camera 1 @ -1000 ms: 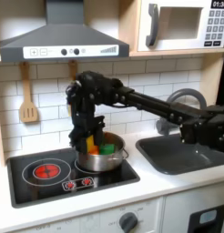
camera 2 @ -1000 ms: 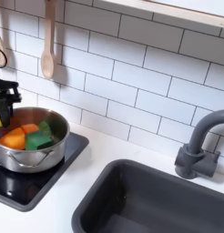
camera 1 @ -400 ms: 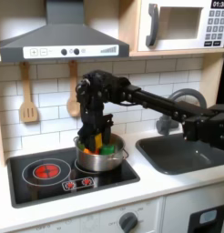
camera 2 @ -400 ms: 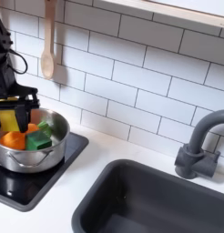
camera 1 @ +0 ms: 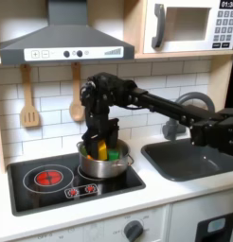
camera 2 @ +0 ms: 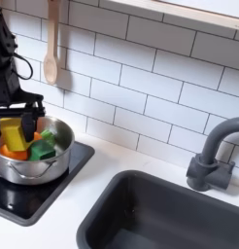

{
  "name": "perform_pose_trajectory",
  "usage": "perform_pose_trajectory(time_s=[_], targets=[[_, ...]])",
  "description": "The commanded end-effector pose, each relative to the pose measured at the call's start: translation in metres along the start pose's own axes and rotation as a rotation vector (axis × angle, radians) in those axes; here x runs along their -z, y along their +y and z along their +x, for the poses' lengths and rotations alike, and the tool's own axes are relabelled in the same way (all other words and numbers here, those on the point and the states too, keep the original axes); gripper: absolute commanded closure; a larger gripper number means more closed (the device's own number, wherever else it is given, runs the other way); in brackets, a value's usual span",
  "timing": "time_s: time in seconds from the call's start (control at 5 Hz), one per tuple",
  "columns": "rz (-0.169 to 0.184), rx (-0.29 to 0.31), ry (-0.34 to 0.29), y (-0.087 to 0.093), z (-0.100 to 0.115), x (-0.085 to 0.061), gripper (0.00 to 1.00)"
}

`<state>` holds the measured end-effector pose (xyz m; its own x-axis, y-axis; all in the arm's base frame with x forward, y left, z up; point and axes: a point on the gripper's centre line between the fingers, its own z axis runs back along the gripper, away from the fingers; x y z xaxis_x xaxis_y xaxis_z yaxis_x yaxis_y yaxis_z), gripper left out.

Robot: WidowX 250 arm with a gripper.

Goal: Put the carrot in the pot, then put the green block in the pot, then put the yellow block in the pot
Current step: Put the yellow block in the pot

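The steel pot (camera 1: 109, 171) (camera 2: 36, 171) stands on the toy stove. Inside it lie the orange carrot (camera 2: 15, 153) and the green block (camera 2: 42, 149) (camera 1: 113, 152). My gripper (camera 2: 13, 130) (camera 1: 98, 147) hangs just above the pot's opening, at the second exterior view's left side of the pot. It is shut on the yellow block (camera 2: 12, 133) (camera 1: 101, 150), which sits between the two black fingers, level with the pot's rim and over the carrot.
The black stove top (camera 1: 33, 189) has a red burner (camera 1: 47, 176) at the first exterior view's left. A wooden spoon (camera 2: 51, 58) hangs on the tiled wall. The sink (camera 2: 160, 209) and grey faucet (camera 2: 211, 156) lie at the second exterior view's right.
The gripper moved the yellow block a little sideways over the pot. Carrot and green block stayed in the pot.
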<state>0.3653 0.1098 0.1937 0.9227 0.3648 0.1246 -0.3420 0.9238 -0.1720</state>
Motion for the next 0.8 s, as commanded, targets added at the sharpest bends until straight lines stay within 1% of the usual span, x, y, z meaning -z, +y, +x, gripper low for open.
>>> perform_pose_trajectory(time_s=[0.0, 0.2, 0.4, 0.6], targets=[[0.009, 0.005, 0.004, 0.002, -0.001, 0.002, 0.0], [0.005, 0.012, 0.002, 0.001, -0.002, 0.0, 0.0], [-0.008, 0.016, 0.003, 0.0, -0.005, -0.009, 0.0], [0.004, 0.024, 0.011, 0.0, -0.007, -0.007, 0.0]])
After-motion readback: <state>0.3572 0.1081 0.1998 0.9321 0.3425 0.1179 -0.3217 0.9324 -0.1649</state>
